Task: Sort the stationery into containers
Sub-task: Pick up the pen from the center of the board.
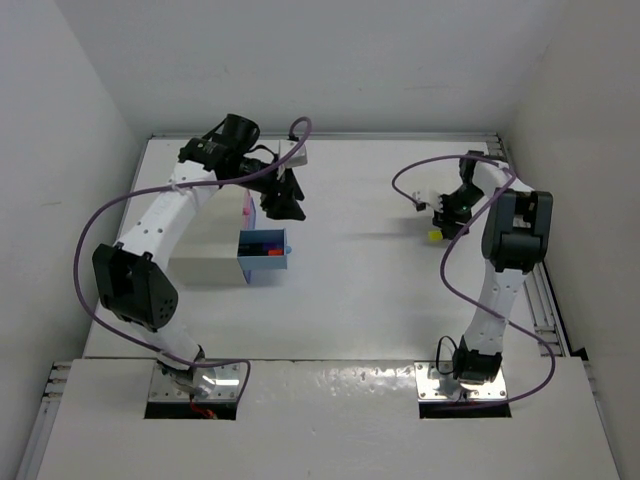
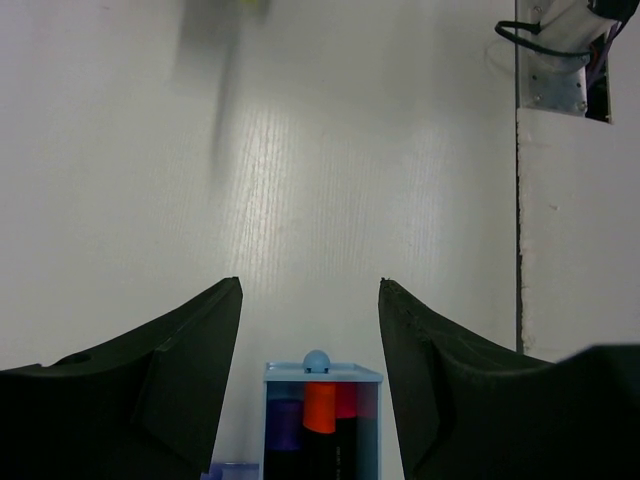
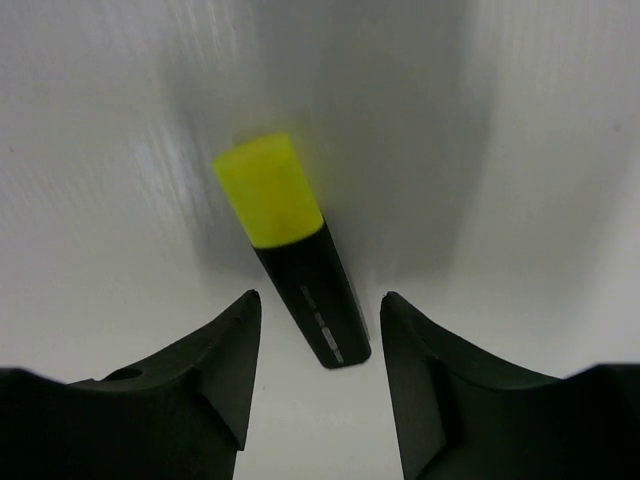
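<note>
A light blue drawer (image 1: 263, 257) stands pulled out of the white cabinet (image 1: 205, 248). It holds black highlighters with purple, orange (image 2: 319, 407) and pink caps. In the left wrist view the drawer's front (image 2: 322, 376) with its round blue knob (image 2: 316, 361) lies just below my left gripper (image 2: 310, 290), which is open and empty above it (image 1: 281, 200). A yellow-capped black highlighter (image 3: 290, 250) lies on the table at the right (image 1: 434, 236). My right gripper (image 3: 318, 300) is open over it, and the highlighter's black tail end reaches between the fingertips (image 1: 446, 214).
A pink drawer edge (image 1: 245, 208) shows on the cabinet under the left arm. The table's raised rim (image 1: 330, 137) runs along the back, and metal rails (image 1: 545, 300) along the right side. A purple cable (image 1: 420, 170) loops off the right arm.
</note>
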Robot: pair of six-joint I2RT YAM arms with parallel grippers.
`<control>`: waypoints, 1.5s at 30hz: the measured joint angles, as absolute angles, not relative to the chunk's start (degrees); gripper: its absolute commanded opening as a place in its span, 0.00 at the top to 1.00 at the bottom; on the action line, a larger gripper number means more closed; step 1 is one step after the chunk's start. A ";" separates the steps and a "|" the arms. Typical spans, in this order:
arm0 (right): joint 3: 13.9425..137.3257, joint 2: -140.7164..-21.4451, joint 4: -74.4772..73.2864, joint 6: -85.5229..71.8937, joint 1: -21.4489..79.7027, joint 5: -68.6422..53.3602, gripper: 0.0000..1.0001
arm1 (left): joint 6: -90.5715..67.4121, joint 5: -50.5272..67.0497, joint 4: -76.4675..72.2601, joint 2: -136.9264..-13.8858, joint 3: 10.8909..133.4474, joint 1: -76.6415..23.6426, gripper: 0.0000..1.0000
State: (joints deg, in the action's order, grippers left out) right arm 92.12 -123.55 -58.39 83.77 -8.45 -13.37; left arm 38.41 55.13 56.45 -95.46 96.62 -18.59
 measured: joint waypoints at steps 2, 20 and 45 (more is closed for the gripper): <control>91.29 -124.36 -57.84 84.12 -8.05 -13.32 0.51 | 37.23 55.09 55.33 -95.07 95.83 -18.59 0.37; 85.58 -121.21 -55.09 77.65 -4.97 -17.72 1.00 | 22.81 53.45 39.77 -89.52 87.09 -17.26 0.36; 66.46 -79.61 -3.49 -25.02 21.30 -25.41 1.00 | -24.73 44.07 4.49 -87.15 85.14 -20.84 0.40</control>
